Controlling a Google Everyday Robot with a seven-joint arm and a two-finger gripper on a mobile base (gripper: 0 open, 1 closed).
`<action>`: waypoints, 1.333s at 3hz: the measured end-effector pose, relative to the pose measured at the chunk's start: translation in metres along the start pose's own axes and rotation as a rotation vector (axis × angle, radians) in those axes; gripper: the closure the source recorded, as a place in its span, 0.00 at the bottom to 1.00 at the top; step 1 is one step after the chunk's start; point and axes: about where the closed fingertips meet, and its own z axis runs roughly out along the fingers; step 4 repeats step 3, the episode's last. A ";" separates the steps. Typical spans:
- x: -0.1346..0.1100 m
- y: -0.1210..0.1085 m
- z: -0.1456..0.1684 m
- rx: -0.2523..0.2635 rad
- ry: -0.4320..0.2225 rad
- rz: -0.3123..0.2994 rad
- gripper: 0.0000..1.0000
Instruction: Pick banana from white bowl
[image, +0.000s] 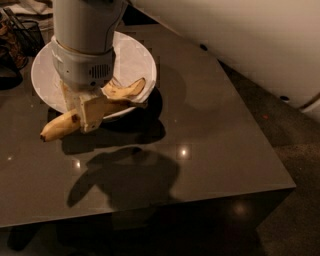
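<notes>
My gripper (88, 119) hangs over the front rim of the white bowl (131, 56), shut on the banana (59, 127). The banana is long and yellow with a dark tip at its left end. It is held near its middle, lifted, and sticks out to the left past the bowl's rim over the table. Its right end reaches back toward the bowl. A shorter, brown-marked banana piece (125, 90) lies in the bowl just right of the gripper. My wrist hides much of the bowl's inside.
The bowl sits at the back left of a dark glossy table (200, 140). A black wire basket (24, 31) and a dark object (7, 70) stand at the far left. My white arm (240, 40) spans the upper right. The table's edge drops to floor at the right.
</notes>
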 end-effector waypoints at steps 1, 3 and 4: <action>-0.009 0.021 -0.002 -0.002 -0.026 0.027 1.00; -0.035 0.055 -0.006 0.012 -0.058 0.080 1.00; -0.035 0.055 -0.006 0.012 -0.058 0.080 1.00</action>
